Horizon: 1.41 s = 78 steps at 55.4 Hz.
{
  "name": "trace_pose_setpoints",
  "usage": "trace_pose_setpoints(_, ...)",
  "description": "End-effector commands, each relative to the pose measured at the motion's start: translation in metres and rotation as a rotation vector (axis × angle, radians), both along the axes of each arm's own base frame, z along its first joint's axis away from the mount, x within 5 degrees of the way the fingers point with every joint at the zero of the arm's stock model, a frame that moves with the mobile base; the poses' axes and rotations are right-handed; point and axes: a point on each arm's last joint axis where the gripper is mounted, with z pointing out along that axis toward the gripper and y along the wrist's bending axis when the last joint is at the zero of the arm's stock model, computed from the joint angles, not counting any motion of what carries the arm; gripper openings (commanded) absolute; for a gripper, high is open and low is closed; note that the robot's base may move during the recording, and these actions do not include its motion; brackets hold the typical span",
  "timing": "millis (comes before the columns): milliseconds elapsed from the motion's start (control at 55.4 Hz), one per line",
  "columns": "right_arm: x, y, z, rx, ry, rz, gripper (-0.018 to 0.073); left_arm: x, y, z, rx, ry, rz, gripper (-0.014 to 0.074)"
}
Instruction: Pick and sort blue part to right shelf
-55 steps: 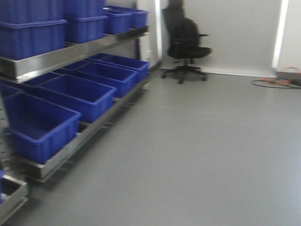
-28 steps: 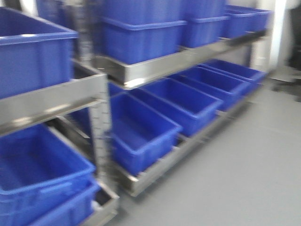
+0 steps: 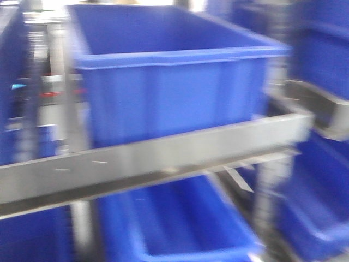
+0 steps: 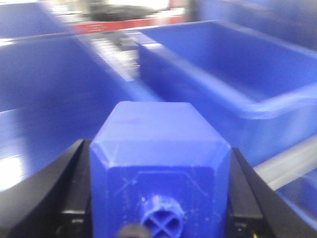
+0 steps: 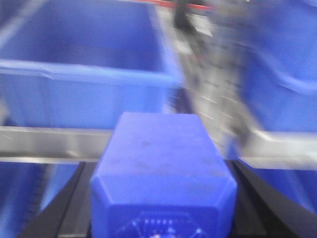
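Note:
In the left wrist view a blue part (image 4: 159,124), a chunky block with bevelled edges and a round cross-marked stud, sits between the black fingers (image 4: 74,173) of my left gripper (image 4: 159,146), which is shut on it. My right gripper (image 5: 161,166) is shut on a second, similar blue part (image 5: 161,148). Steel shelving with blue crates fills the blurred front view. One rack's flat front rail (image 3: 163,155) crosses the middle. Another rack (image 3: 322,112) stands at the right edge. I cannot tell which of them is the right shelf.
A large open blue crate (image 3: 163,82) stands on the rail level straight ahead, with another crate (image 3: 180,229) below it. Open blue crates (image 4: 237,84) lie beyond the left gripper. A crate (image 5: 84,79), a steel rail (image 5: 44,144) and grey roller tracks (image 5: 218,89) lie beyond the right.
The front view has swung from open grey floor and an office chair onto the racks. The crates and rail are now much closer and fill the frame.

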Motion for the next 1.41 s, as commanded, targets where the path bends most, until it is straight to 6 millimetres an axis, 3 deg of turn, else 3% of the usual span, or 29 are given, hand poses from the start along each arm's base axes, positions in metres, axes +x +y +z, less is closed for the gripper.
trace_pose_setpoints(0, 0.0004, 0.001, 0.016, 0.009, -0.1, 0.009, 0.0158, -0.0021, -0.0013, 0.0157, -0.017, -0.097, -0.027, 0.03)
trace_pose_setpoints(1389, 0.0004, 0.001, 0.016, 0.009, -0.1, 0.009, 0.0158, -0.0021, -0.0013, 0.0157, -0.017, -0.097, -0.027, 0.03)
